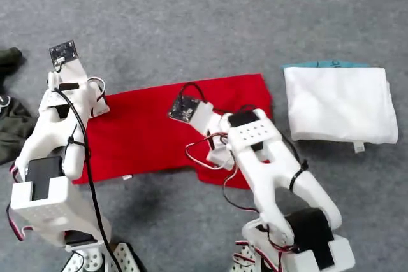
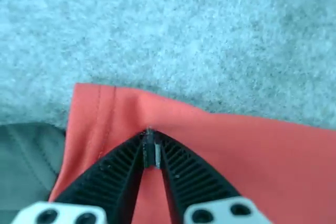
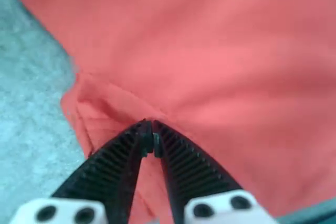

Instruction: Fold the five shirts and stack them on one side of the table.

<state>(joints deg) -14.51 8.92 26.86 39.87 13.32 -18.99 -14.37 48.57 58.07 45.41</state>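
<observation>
The desk (image 1: 204, 30) is seen from above, over both arms. The left tool (image 2: 151, 150) and right tool (image 3: 152, 140) are looked along from close behind; the red shirt (image 1: 146, 132) at their tips is shared by all views.

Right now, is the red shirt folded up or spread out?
Spread out: the red shirt lies wide and flat on the table, left pincer and right pincer shut on its edges.

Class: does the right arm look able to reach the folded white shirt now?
Probably not yet: the right gripper is shut on the red shirt. Bare table lies toward the folded white shirt, so releasing should free it.
</observation>
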